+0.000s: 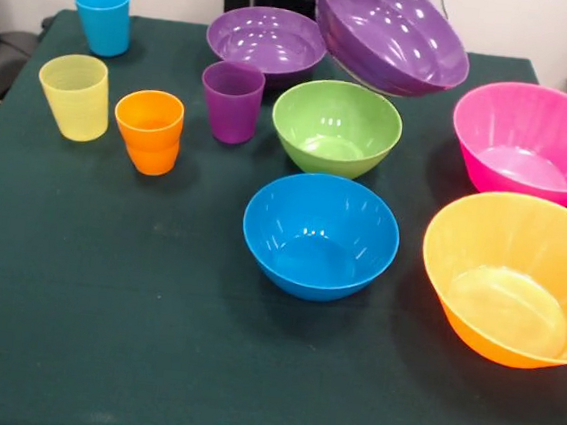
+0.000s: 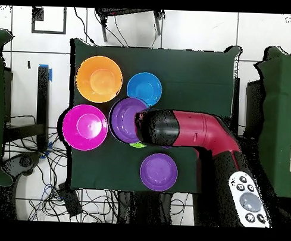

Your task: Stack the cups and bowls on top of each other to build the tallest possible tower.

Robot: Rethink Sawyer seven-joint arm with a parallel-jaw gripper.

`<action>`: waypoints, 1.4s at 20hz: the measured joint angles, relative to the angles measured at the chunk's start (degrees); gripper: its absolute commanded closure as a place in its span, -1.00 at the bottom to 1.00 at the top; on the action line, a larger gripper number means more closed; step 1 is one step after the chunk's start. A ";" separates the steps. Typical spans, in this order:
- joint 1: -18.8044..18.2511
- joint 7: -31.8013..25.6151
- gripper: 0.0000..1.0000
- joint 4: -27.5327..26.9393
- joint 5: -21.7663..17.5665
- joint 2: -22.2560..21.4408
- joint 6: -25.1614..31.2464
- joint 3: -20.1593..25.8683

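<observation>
Arm [image 2: 198, 134]: red and black, seen in the overhead view stretched level across the table from an elbow bend at the right, its black wrist end [image 2: 155, 128] laid over the middle of the table. Base section with a grey button panel [image 2: 248, 200] shown at the lower right. Gripper: its jaws are closed on the raised purple bowl
</observation>
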 measured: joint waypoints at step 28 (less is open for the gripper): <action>0.41 0.00 1.00 -28.75 -0.05 20.33 7.20 -3.19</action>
